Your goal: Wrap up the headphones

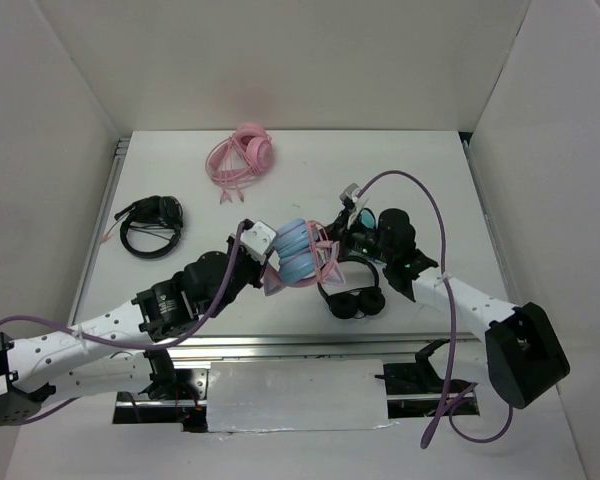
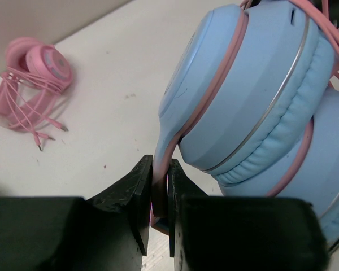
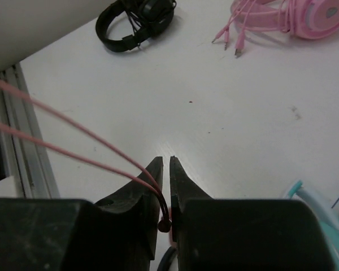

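Left gripper [image 2: 160, 169] clamps the headphones [image 2: 254, 101] by their band; right gripper [image 3: 165, 164] pinches the cable [image 3: 73, 124], which runs off to its left.

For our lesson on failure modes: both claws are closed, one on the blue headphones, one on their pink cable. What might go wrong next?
The left claw pinches only a thin pink strip of the headphones; the cups might swing or slip out. The right claw holds the cable as two taut strands; pulling harder might strain it. A black headset lies beside the right arm; the cable could snag.
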Available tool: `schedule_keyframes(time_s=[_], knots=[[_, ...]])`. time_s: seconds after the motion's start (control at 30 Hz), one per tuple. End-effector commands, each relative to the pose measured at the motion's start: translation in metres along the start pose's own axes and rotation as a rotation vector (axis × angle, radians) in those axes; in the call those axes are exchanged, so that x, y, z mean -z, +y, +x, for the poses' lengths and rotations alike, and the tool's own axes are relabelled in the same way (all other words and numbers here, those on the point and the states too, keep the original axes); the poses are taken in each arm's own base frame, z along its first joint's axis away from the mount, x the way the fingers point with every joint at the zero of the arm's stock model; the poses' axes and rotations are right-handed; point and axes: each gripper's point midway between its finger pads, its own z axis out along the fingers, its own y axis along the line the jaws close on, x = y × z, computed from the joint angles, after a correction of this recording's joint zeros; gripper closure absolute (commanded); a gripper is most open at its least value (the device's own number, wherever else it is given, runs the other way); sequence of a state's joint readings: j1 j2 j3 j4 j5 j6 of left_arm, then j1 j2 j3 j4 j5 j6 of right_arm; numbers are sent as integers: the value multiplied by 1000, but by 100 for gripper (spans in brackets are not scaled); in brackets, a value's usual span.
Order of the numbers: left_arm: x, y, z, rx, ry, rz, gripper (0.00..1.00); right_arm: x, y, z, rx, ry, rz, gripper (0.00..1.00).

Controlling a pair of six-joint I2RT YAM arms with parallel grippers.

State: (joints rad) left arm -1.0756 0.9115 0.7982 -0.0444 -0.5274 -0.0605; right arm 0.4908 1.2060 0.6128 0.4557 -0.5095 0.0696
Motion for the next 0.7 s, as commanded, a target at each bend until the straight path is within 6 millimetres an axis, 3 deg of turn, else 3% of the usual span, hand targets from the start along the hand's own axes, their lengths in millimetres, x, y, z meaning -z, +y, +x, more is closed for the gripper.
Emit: schedule_keyframes(time_s=[0.0,0.13,0.3,0.43,0.47,0.5,0.53,0.67], knots=[[8,14,-75,144,-209,-61,100,7,23,-35,-15,-130,-71,81],[0,16,-80,128,-186,-97,100,15,34,-45,4,-148,-84,70],[-2,21,-85,115,-167,-135,100,28,40,-43,4,-165,-66,54],[-2,32,-86,111,-150,-201,100,48,49,-39,3,-199,-65,46],[-3,34,-86,109,-145,-212,100,51,49,-35,-1,-193,-56,32],[-3,35,-84,99,-127,-221,100,58,53,-40,6,-216,-51,25],[-3,36,-85,96,-122,-225,100,61,47,-30,-12,-206,-12,20],[-2,38,-90,81,-116,-226,100,76,39,-12,-57,-202,69,15]])
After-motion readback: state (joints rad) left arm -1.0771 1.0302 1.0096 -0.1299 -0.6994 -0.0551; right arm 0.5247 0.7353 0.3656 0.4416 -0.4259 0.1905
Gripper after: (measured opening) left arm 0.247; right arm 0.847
